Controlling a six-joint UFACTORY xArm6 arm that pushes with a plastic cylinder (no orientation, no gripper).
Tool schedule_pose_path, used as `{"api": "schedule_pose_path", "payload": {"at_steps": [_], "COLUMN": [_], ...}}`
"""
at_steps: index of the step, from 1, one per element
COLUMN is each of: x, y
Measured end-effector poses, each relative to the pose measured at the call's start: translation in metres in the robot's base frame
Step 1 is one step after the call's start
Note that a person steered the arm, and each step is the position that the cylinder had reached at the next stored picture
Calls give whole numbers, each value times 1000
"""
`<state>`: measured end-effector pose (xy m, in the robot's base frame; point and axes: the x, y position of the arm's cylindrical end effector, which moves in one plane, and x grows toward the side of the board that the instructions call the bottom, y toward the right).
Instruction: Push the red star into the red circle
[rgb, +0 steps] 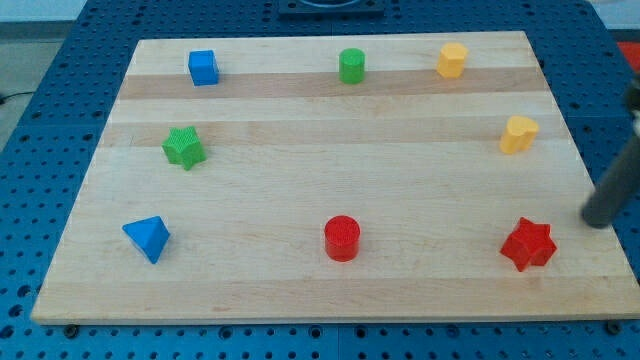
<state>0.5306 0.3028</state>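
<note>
1. Camera view, the only one. A pale wooden board (330, 290) lay on a blue perforated table (40, 150). The arm carried no jaws at all, only a dark rod, so there was nothing to stand apart or together.
2. The rod came in from the view's right edge, slanting down and leftward. Its tip (594, 220) sat near the board's right edge, just up and to the right of the red star (527, 244). A narrow gap showed between them; I judged them apart, not touching.
3. The red star lay at the board's bottom right. The red circle (342, 238) stood well apart from it, toward the view's left, in the bottom middle, at nearly the same height in the view.
4. The relation that mattered: the tip was on the star's far side from the circle, so a push leftward looked possible. The tip sat a little high of that line, though; my guess was it needed to drop slightly first, or the star would skew toward the bottom edge.
5. No other block lay on the path between star and circle.
</note>
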Motion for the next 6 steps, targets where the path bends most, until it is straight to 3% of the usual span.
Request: {"api": "schedule_pose_path", "payload": {"at_steps": [1,2,6], "x": [30,53,29], "y": [20,-13,-202]}}
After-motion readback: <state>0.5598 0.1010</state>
